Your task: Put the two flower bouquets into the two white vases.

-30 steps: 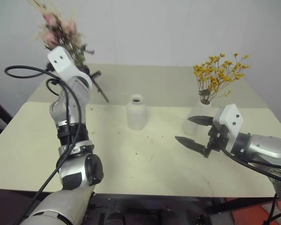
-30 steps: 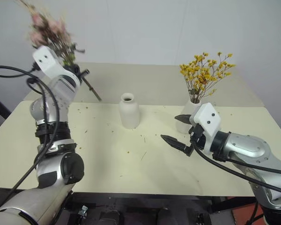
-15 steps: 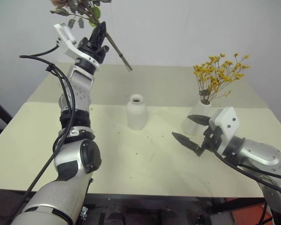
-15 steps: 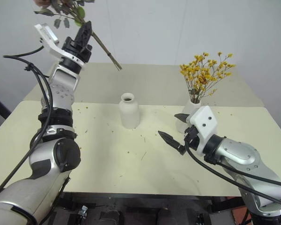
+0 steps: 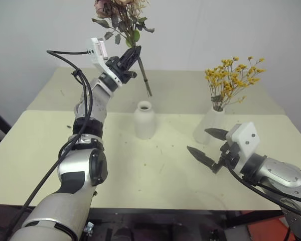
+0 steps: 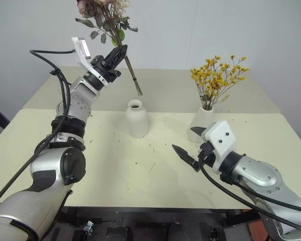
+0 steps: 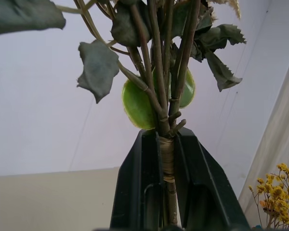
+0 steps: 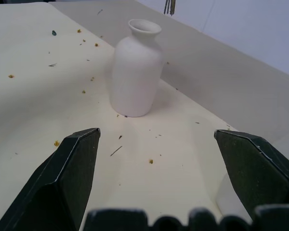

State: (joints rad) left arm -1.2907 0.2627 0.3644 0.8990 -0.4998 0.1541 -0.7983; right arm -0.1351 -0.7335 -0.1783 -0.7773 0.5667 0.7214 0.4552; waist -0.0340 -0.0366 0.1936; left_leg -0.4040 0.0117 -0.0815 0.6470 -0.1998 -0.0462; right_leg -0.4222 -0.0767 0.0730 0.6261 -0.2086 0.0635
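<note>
Bottle vase (image 5: 144,120): matt white, smooth, ceramic look. Cone vase (image 5: 209,125): same matt white finish. Bench (image 5: 35,150): pale cream, smooth matt top, flecked with dry plant crumbs. Left gripper (image 7: 166,183) fingers (image 7: 135,187): black plastic, slight sheen. Right gripper (image 8: 154,168) fingers (image 8: 72,168): same black plastic, hard edges. Pink bouquet (image 5: 121,15): leaves dull, crinkled, one glossy green; woody stem wrapped in tape. Yellow bouquet (image 5: 233,80): dry, papery.

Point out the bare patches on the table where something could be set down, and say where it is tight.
Bare: the tabletop left of the bottle vase, and the back table behind it. Tight: the stretch between the bottle vase and the cone vase, where the open right gripper hovers.
</note>
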